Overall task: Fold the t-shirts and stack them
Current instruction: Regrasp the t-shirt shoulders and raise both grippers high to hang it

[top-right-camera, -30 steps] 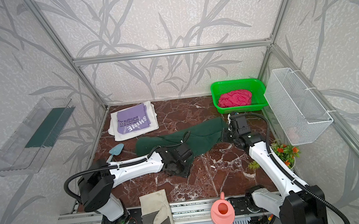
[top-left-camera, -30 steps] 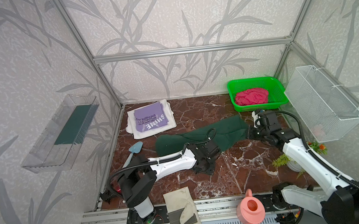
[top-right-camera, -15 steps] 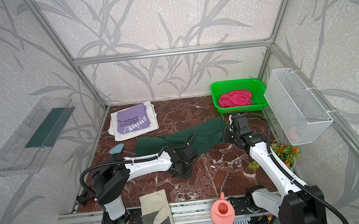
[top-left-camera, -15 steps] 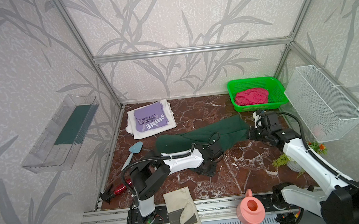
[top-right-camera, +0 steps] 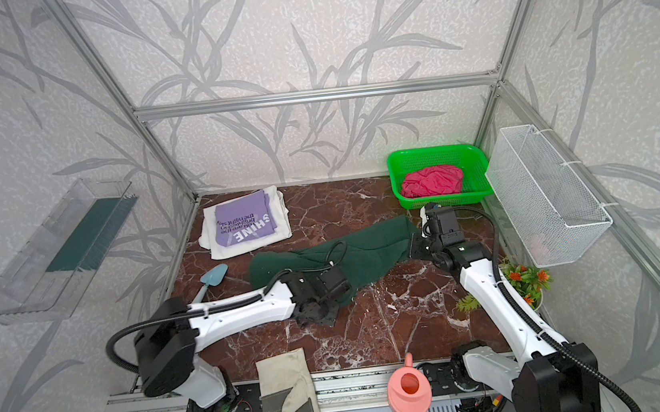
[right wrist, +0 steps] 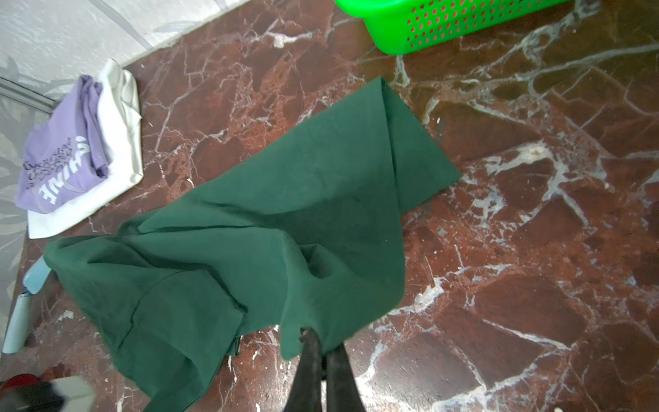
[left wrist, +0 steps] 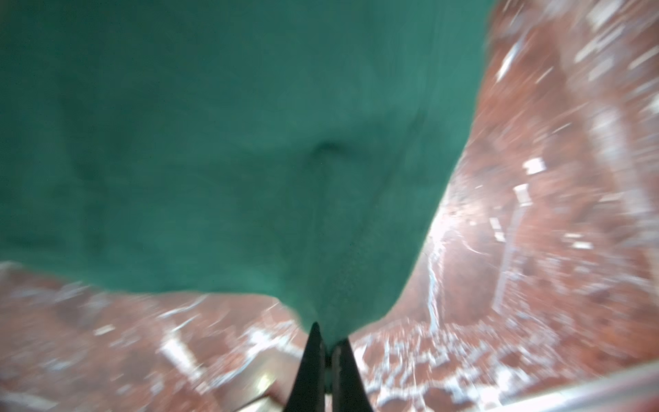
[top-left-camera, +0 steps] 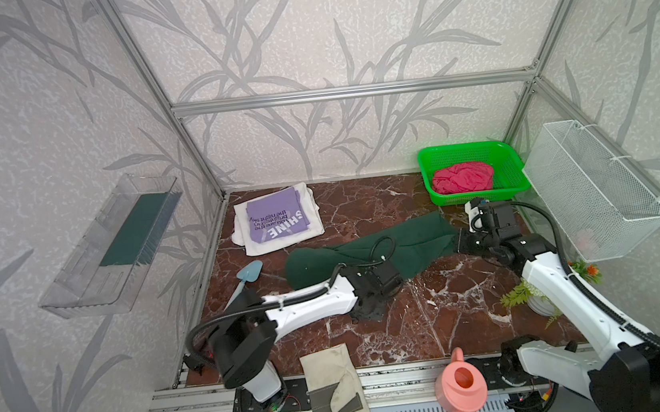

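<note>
The dark green t-shirt (top-left-camera: 416,244) lies stretched on the worktop (top-left-camera: 456,306), its long axis running away from the green basket (top-left-camera: 426,176). The right jaws pinch the end beside the basket; the left jaws pinch its front edge farther off.

The folded lilac cotton t-shirt (top-left-camera: 275,217) bears "SHINE" in large white letters, upside down in both top views. Smaller dark lines beside it read "you are the brightest in the night sky".
</note>
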Tool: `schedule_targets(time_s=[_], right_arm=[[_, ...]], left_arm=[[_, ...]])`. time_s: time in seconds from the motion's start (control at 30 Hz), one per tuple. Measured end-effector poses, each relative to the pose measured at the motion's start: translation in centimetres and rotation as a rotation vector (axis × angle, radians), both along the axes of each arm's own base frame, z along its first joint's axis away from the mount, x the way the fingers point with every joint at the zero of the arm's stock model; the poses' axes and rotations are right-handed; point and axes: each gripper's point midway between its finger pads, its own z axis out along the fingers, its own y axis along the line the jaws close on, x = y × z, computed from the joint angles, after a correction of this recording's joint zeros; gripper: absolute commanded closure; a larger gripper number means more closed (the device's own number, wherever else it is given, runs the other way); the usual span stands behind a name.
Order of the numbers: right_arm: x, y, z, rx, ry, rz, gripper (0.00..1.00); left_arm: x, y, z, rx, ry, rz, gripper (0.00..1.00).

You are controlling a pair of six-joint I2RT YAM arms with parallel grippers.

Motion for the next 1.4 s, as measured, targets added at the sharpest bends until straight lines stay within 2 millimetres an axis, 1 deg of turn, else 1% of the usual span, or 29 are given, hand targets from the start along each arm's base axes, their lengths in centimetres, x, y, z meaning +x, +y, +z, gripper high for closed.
schedule_targets(time_s=[0.03,0.07,0.1,0.13,0.17,0.2,0.23,0.3,0.33,0.37,0.43,0.5,0.63,0.67,0.7,0.73,0.77,0.8,0.87,0.97,1.1,1.2,1.27,1.33,1.4], right_arm=[[0.2,0.2,0.7,0.008,-0.013,0.007,1.0],[0.4,0.4,1.6,0.019,-0.028,0.017,1.0],[0.5,0.7,2.6,0.033,-0.044,0.029,1.0],[0.6,1.0,3.5,0.046,-0.06,0.04,1.0],[0.7,1.3,4.7,0.061,-0.079,0.054,1.0],[0.8,1.6,6.0,0.075,-0.101,0.067,1.0],[0.9,1.9,7.2,0.086,-0.124,0.079,1.0],[1.2,2.3,10.3,0.11,-0.181,0.1,1.0],[1.2,2.5,11.8,0.118,-0.211,0.106,1.0],[1.3,2.6,13.6,0.127,-0.248,0.112,1.0],[1.3,2.7,17.1,0.143,-0.323,0.12,1.0],[1.1,2.7,20.8,0.16,-0.408,0.123,1.0],[0.2,2.5,27.5,0.188,-0.578,0.122,1.0],[0.0,2.4,28.8,0.192,-0.61,0.12,1.0],[-0.4,2.3,30.4,0.196,-0.654,0.119,1.0],[-0.7,2.2,31.6,0.2,-0.684,0.117,1.0],[-1.1,2.0,33.1,0.203,-0.723,0.113,1.0],[-1.6,1.8,34.6,0.205,-0.763,0.109,1.0],[-2.7,1.5,37.6,0.207,-0.846,0.104,1.0],[-4.5,0.7,41.8,0.199,-0.984,0.088,1.0],[-6.9,-0.4,46.3,0.18,-1.126,0.059,1.0],[-8.7,-1.0,49.1,0.173,-1.206,0.045,1.0],[-9.7,-1.3,50.3,0.172,-1.241,0.037,1.0],[-10.6,-1.5,51.2,0.172,-1.269,0.034,1.0],[-11.6,-1.7,52.0,0.173,-1.296,0.034,1.0]], left_arm=[[0.9,0.8,2.1,-0.037,-0.047,0.025,1.0],[2.0,1.9,4.7,-0.083,-0.108,0.062,1.0],[3.1,3.1,7.4,-0.13,-0.175,0.103,1.0],[3.8,4.3,9.6,-0.162,-0.23,0.13,1.0],[4.7,5.9,12.1,-0.195,-0.294,0.171,1.0],[5.5,7.7,14.6,-0.22,-0.354,0.211,1.0],[5.9,9.0,16.7,-0.233,-0.402,0.24,1.0],[7.0,12.0,22.0,-0.247,-0.522,0.296,1.0],[7.3,13.0,24.1,-0.248,-0.569,0.311,1.0],[7.8,14.1,27.1,-0.253,-0.633,0.329,1.0],[8.3,15.6,32.1,-0.25,-0.738,0.346,1.0],[8.8,16.7,37.1,-0.254,-0.847,0.361,1.0],[9.3,17.8,44.8,-0.258,-1.016,0.373,1.0],[9.4,17.9,46.2,-0.261,-1.048,0.374,1.0],[9.5,18.0,47.9,-0.267,-1.088,0.375,1.0],[9.4,18.1,49.0,-0.274,-1.118,0.373,1.0],[9.3,18.2,50.5,-0.286,-1.157,0.371,1.0],[9.1,18.3,51.5,-0.295,-1.186,0.369,1.0],[8.5,18.6,53.1,-0.313,-1.237,0.363,1.0],[7.0,19.1,55.4,-0.353,-1.315,0.348,1.0],[4.3,20.2,58.6,-0.413,-1.43,0.333,1.0],[1.6,21.5,61.0,-0.45,-1.522,0.335,1.0],[-0.2,22.5,62.3,-0.476,-1.576,0.34,1.0],[-1.6,23.2,63.1,-0.492,-1.611,0.339,1.0],[-3.4,24.0,63.9,-0.52,-1.65,0.336,1.0]])
